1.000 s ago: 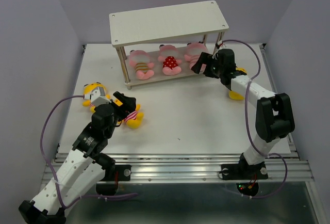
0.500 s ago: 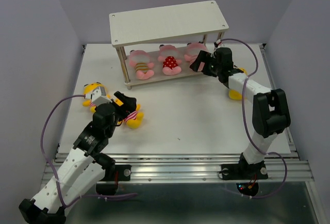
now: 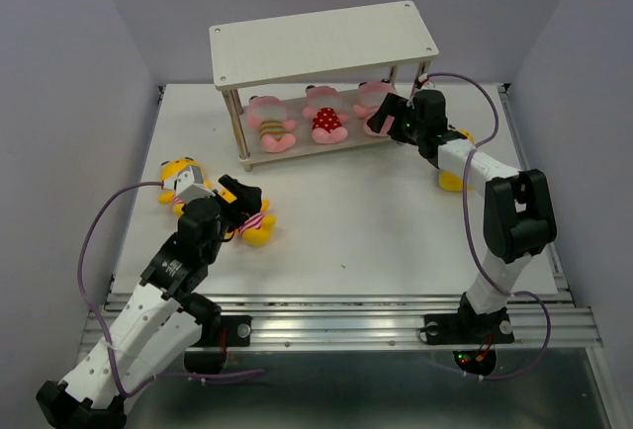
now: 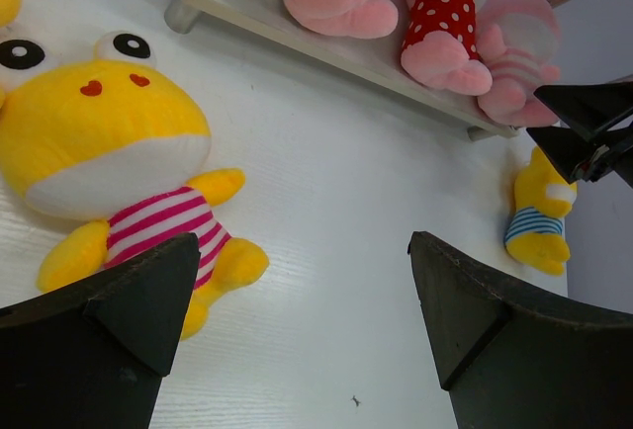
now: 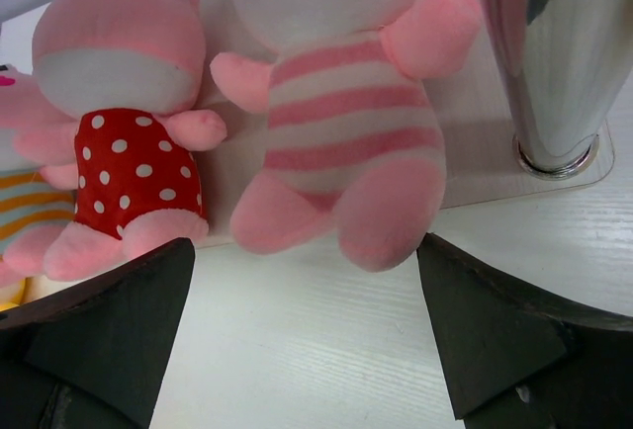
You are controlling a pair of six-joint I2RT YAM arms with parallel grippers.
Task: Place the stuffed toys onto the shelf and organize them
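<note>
Top external view: three pink toys are noted on the lower board of the shelf (image 3: pixel 326 39): yellow-striped toy (image 3: pixel 272 125), red-dotted toy (image 3: pixel 326 123), pink-striped toy (image 3: pixel 371 103). The right hand (image 3: pixel 376 116), released and empty, is just beside the last, whose feet overhang the board edge. Risk: a finger brush could drag it off, or the shelf leg (image 5: pixel 539 63) could be knocked. The left hand (image 4: pixel 302 251), also released, hovers by a yellow toy (image 4: pixel 109 152) on the surface (image 3: pixel 346 212).
</note>
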